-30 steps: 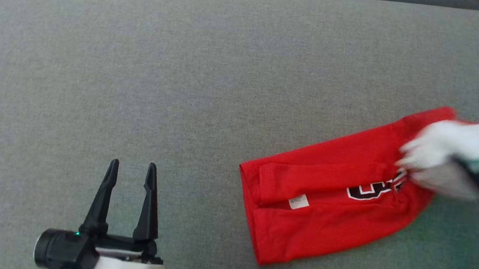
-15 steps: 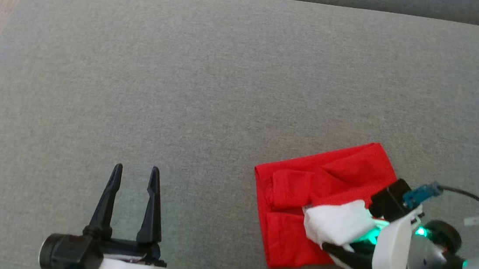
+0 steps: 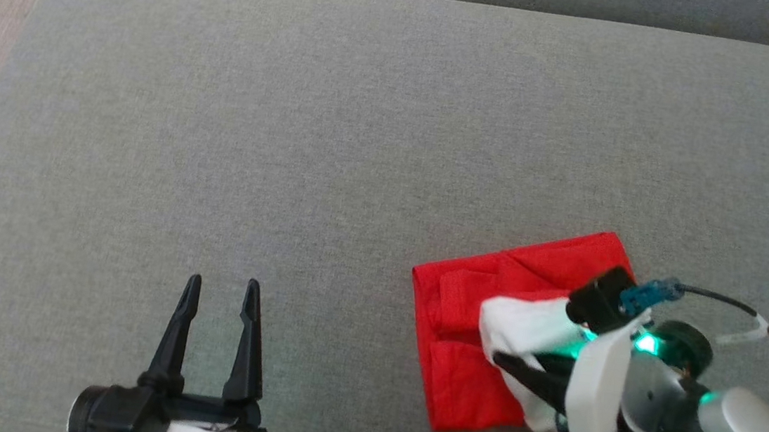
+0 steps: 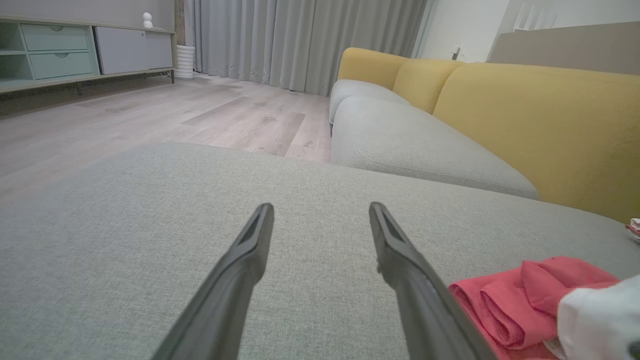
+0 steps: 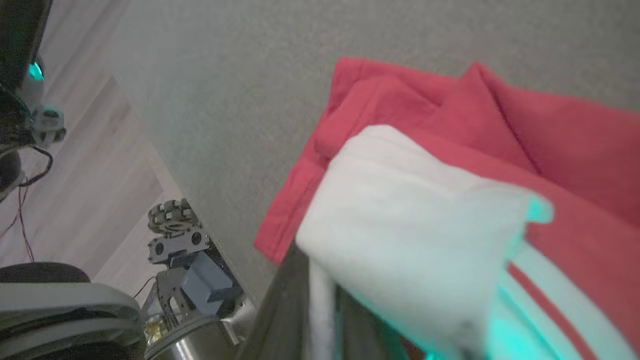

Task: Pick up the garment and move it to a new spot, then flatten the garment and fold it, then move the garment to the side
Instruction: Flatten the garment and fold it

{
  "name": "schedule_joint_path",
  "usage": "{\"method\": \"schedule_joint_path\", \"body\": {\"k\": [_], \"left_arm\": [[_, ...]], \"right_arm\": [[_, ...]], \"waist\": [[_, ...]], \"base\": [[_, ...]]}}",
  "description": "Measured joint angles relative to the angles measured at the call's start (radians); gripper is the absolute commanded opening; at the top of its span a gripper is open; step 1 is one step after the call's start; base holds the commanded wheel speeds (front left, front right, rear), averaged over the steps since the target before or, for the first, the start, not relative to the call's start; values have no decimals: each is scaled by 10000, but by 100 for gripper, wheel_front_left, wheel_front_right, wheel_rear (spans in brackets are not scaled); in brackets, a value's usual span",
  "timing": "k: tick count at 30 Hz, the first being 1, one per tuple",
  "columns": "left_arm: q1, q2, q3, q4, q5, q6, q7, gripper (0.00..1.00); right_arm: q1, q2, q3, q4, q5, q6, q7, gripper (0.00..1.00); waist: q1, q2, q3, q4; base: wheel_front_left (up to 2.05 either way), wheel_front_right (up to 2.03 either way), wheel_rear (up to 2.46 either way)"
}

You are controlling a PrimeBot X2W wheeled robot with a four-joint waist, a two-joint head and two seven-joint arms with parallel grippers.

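Folding looks done: the red garment (image 3: 467, 386), a long strip a second ago, lies doubled square at 4 o'clock on the cushion (image 3: 294, 130) under the cloth-draped right hand (image 3: 512, 355), its grip unreadable; left hand (image 3: 223, 284) idles spread at 7 o'clock.

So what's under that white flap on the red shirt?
Red garment folds on the grey cushion show around the white flap. A dark finger of the right gripper pokes out beneath. The patch under the flap is hidden.

Grey fabric cushion (image 3: 294, 130); red garment (image 3: 460, 385), folded, lying on it toward right front edge.
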Motion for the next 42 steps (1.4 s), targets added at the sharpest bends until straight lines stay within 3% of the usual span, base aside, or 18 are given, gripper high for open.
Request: {"method": "schedule_joint_path", "body": {"k": [9,11,12,13,14,19,24,32,38,42], "left_arm": [[12,0,111,109,165,-42,0,100],[44,0,178,146,234,-109,0,100],[86,0,209,153,236,-111,0,100],[142,0,236,171,272,-115,0,100],[183,0,247,215,326,-117,0,100],[215,0,343,368,431,-270,0,100],[604,2,579,568,575,-395,0,100],[772,4,911,924,658,-635,0,100],[779,4,968,1091,658,-729,0,100],[790,4,1177,1321,658,-817,0,100]], "right_arm": [[-315,943,686,1037,-416,0,-1429,0],[-322,1078,819,1325,-523,0,-1662,30],[-322,1179,813,1459,-610,0,-1831,40],[-322,1260,809,1557,-696,0,-2002,63],[-323,1338,807,1647,-798,0,-2155,100],[-294,1592,644,1739,-1214,0,-2706,100],[2,1561,13,1009,-1231,0,-3010,100],[1760,1112,-1720,-401,-1361,0,-3024,100],[2718,1248,-3308,-604,-1434,0,-3425,100],[3341,1697,-4443,-297,-2203,0,-4224,100]], "waist": [[0,0,-259,-215],[-1,0,-333,-270],[-1,0,-368,-300],[-1,0,-399,-331],[0,0,-436,-358],[-1,0,-678,-478],[-1,0,-952,-642],[-1,0,-1315,-1068],[-1,0,-1446,-1225],[-1,0,-1545,-1281]], "base": [[0,0,0],[0,0,0],[0,0,0],[0,0,0],[0,0,0],[0,0,0],[0,0,0],[0,0,0],[0,0,0],[0,0,0]]}}
